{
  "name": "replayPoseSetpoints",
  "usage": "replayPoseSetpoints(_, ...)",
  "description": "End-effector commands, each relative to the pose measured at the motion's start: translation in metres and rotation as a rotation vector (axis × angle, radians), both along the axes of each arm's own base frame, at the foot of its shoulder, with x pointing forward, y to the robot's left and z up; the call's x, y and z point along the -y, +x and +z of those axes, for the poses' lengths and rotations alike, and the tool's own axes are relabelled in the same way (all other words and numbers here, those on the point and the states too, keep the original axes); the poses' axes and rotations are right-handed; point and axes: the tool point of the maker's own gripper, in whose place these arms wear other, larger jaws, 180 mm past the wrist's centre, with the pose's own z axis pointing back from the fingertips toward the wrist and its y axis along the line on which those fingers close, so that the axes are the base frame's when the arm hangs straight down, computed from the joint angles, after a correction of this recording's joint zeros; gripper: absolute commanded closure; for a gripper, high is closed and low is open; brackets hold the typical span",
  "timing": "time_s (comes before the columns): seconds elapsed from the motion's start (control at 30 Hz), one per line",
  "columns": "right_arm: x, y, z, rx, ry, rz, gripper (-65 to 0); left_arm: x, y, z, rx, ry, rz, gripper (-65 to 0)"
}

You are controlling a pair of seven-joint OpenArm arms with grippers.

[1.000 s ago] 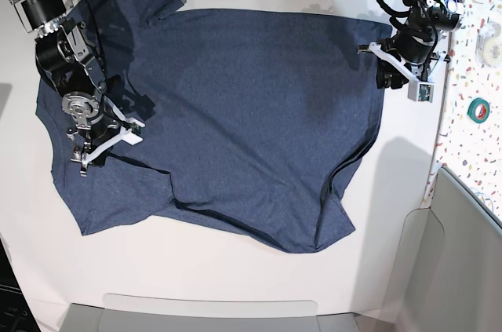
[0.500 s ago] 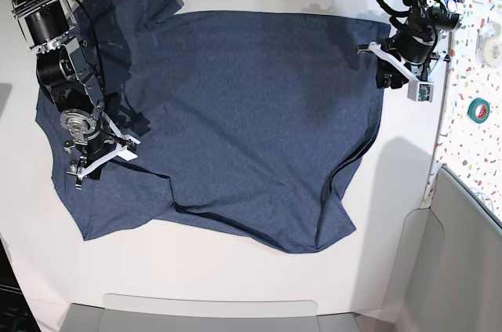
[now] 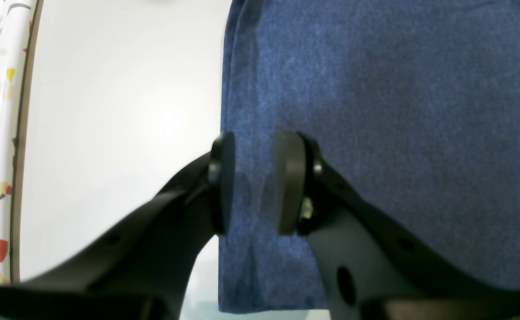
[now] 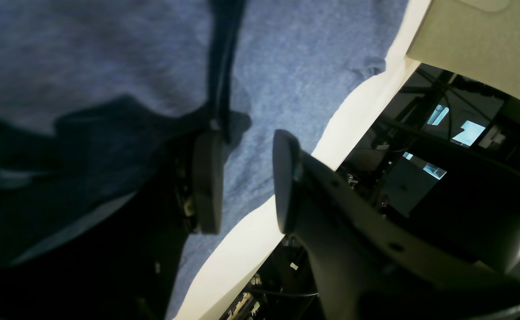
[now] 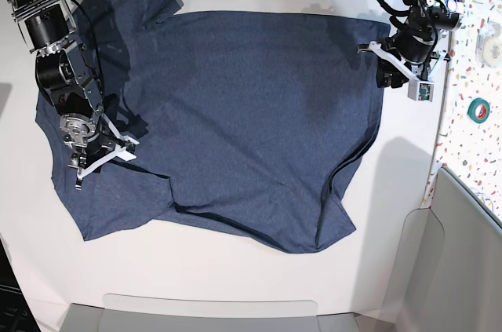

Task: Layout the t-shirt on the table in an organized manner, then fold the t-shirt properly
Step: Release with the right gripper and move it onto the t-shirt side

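Left gripper (image 3: 251, 182) hovers well above the hem edge of the t-shirt (image 5: 235, 112), its pads a narrow gap apart with nothing between them; right gripper (image 4: 242, 182) hangs over the opposite end near the table (image 5: 235, 277) edge, pads narrowly parted and nothing clearly held; the t-shirt lies spread flat across the table between both grippers, long axis running left to right in the base view.

Left gripper (image 3: 253, 183) raised and tipped downward at the far right of the base view, pads (image 3: 286, 182) slightly parted; right gripper (image 4: 242, 182) angled down at the left, jaws gapped.
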Motion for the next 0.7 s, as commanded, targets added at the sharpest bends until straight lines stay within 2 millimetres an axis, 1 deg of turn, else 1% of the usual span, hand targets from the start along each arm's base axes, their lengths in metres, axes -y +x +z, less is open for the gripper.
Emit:
replayPoseSetpoints(0.0,0.007,0.013,0.021,0.052,-0.017,-0.004,-19.3,-0.001,0.005,0.009,0.039,0.006,-0.004,-15.6)
replayPoseSetpoints(0.17,0.007,0.016,0.024,0.061,-0.016,-0.005,-21.2,-0.001,0.005,0.009,0.039,0.006,-0.004,-15.6)
replayPoseSetpoints(0.37,0.007,0.016,0.023,0.058,-0.016,-0.004,-20.8,-0.002,0.005,0.009,0.039,0.006,-0.003,-15.5)
replayPoseSetpoints(0.47,0.002,0.015,0.018,0.049,-0.006,-0.004,-20.1,-0.002,0.005,0.009,0.039,0.006,-0.003,-15.5)
replayPoseSetpoints(0.5,0.003,0.014,0.016,0.043,-0.007,-0.008,-18.6,-0.002,0.005,0.009,0.039,0.006,-0.003,-15.5)
replayPoseSetpoints(0.53,0.004,0.013,0.013,0.034,-0.009,-0.013,-15.6,-0.002,0.005,0.009,0.039,0.006,-0.003,-15.5)
replayPoseSetpoints(0.57,0.006,0.012,0.01,0.027,-0.01,-0.017,-11.7,-0.002,0.005,0.009,0.039,0.006,-0.003,-15.5)
replayPoseSetpoints(0.63,0.009,0.01,0.006,0.017,-0.013,-0.027,-1.6,-0.002,0.005,0.009,0.039,0.006,-0.003,-15.5)
replayPoseSetpoints(0.67,0.01,0.009,0.003,0.01,-0.014,-0.03,0.0,-0.002,0.004,0.009,0.038,0.006,-0.003,-15.5)
